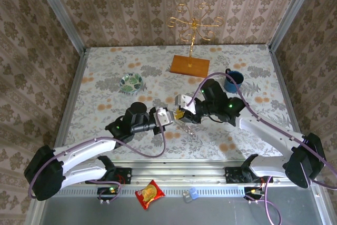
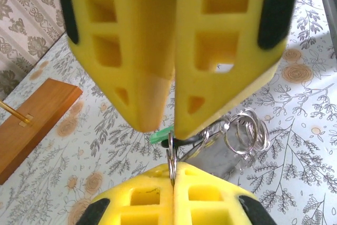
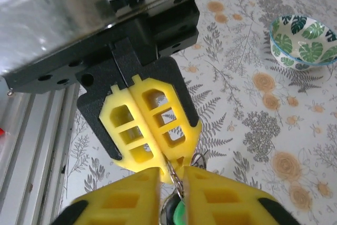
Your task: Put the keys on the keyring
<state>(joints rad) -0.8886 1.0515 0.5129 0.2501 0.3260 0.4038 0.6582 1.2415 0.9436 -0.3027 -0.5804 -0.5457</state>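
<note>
Left wrist view: I see left pincer (image 2: 172, 170) clamped on keyring (image 2: 213, 157); right pincer (image 2: 172, 126) slightly parted around keyring, grip undetermined.

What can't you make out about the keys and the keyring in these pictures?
- Left wrist view: the green key is mostly covered by the right hand's fingers; the keyring is seen edge-on.
- Right wrist view: the bottom edge cuts off the green key, so whether the right hand grips it is unclear.
- Top view: both are too small, hidden where the left hand meets the right hand.
</note>
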